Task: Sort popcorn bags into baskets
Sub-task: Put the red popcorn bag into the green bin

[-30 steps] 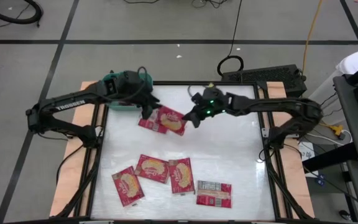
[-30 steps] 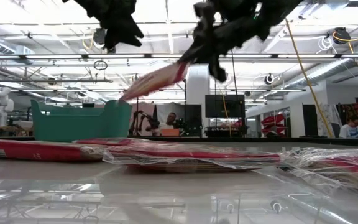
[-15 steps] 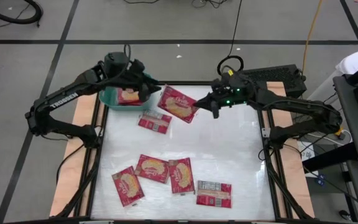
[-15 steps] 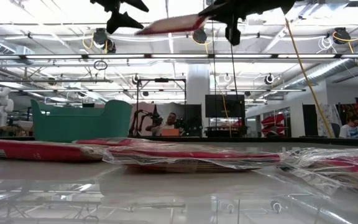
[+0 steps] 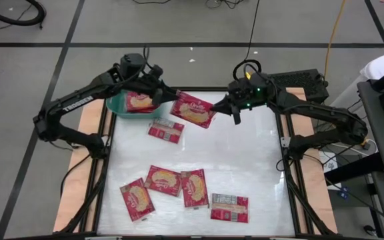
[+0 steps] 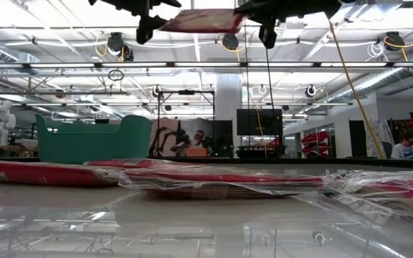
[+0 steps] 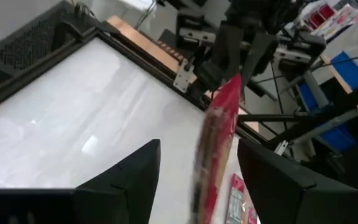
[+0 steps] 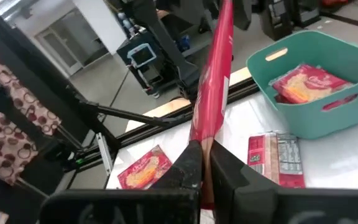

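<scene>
popcorn bag (image 5: pixel 193 111) hangs in the air just beside the teal basket (image 5: pixel 117 105), on the side toward the middle of the worktop (image 5: pixel 245 160), held flat. the right pincer (image 5: pixel 231 110) is clenched on the bag's edge farthest from the basket; its wrist view shows the two dark fingers (image 8: pixel 194 165) pinching the red packet edge-on. the left pincer (image 5: pixel 167 97) sits at the bag's edge nearest the basket, fingers spread to either side of the packet, released rather than gripping as far as its wrist view shows. one bag (image 5: pixel 140 102) already lies inside the basket. another bag with a grey label (image 5: pixel 166 130) rests on the worktop near the basket. well apart from the basket, four more bags (image 5: pixel 179 187) lie in a loose row along the worktop's opposite edge.
</scene>
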You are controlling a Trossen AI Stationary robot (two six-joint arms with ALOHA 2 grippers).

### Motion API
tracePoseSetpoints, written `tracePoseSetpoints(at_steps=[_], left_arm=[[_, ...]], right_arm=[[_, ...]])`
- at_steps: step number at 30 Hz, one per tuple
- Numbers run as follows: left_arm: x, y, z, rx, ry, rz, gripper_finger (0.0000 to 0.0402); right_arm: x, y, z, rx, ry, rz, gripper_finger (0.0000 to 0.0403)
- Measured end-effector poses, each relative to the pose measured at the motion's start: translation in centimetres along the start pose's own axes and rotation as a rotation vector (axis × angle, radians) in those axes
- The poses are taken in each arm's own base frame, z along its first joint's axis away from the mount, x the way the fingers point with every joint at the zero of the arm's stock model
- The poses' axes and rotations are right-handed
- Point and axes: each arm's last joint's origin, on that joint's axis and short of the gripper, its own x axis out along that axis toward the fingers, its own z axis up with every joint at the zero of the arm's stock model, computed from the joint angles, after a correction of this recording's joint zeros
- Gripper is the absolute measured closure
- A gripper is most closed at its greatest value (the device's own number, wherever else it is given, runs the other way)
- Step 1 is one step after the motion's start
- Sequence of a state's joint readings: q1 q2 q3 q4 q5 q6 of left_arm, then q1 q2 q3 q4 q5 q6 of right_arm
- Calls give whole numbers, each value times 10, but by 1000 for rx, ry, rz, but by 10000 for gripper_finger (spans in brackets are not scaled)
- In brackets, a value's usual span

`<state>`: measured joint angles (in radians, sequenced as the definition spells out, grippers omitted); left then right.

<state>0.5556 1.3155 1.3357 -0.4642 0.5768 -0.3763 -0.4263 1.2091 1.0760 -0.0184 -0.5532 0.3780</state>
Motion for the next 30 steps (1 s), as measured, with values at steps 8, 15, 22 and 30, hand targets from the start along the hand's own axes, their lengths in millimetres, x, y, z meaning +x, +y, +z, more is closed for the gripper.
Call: tracePoseSetpoints(at_steps=[8, 15, 22, 30], left_arm=[[23, 5, 0, 30, 9, -27, 246], [35, 7, 4, 65, -20, -60, 346], [36, 8, 3, 66, -14, -62, 373], [16, 12, 8, 65, -39, -25, 384]], right_arm=[[-3, -11, 2, -50, 10, 14, 403], [-5, -19, 2, -48, 25, 25, 403], [-9, -25, 4, -34, 13, 0, 396], [-19, -38, 9, 61, -30, -81, 329]])
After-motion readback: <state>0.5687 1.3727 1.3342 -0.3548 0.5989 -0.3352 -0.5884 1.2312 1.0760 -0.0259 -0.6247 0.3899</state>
